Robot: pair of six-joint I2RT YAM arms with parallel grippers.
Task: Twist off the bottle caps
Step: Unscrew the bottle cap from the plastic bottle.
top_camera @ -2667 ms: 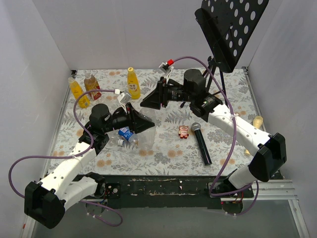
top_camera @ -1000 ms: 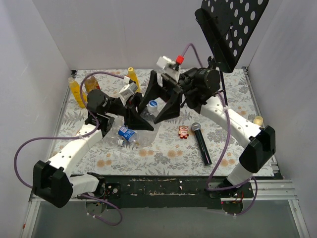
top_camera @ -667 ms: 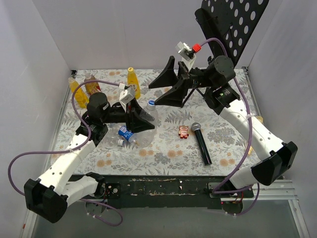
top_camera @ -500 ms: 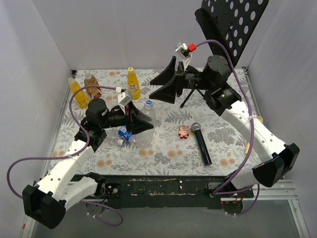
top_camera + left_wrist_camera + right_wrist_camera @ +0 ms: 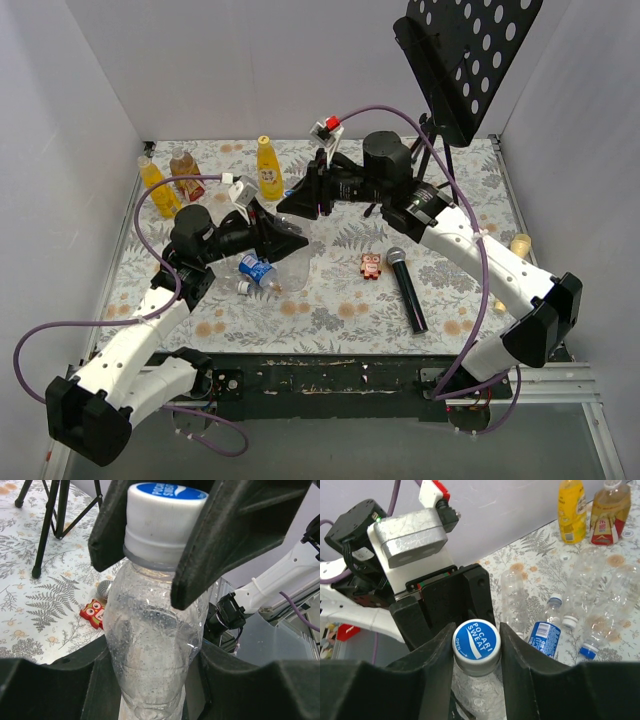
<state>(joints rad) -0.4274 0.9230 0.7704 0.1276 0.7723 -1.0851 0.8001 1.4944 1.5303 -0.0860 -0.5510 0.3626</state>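
Note:
My left gripper (image 5: 288, 243) is shut on the body of a clear bottle (image 5: 155, 630) and holds it upright above the table; its jaws show in the left wrist view (image 5: 155, 685) on either side of the bottle. The bottle cap (image 5: 476, 645) is white with a blue top. My right gripper (image 5: 476, 649) is shut on the cap, one finger against each side. It also shows in the top view (image 5: 297, 200) and from the left wrist (image 5: 167, 525). The bottle's base is hidden.
Two yellow juice bottles (image 5: 268, 168) (image 5: 155, 188) and a brown red-labelled bottle (image 5: 186, 173) stand at the back left. A blue-labelled bottle (image 5: 256, 270) and clear bottles (image 5: 590, 595) lie under the grippers. A microphone (image 5: 407, 290), an owl toy (image 5: 372, 265) and a music stand (image 5: 460, 60) are to the right.
My right gripper was raised and open beside the bottle; it has shut on the cap. My left gripper has kept hold of the bottle, shifting it slightly.

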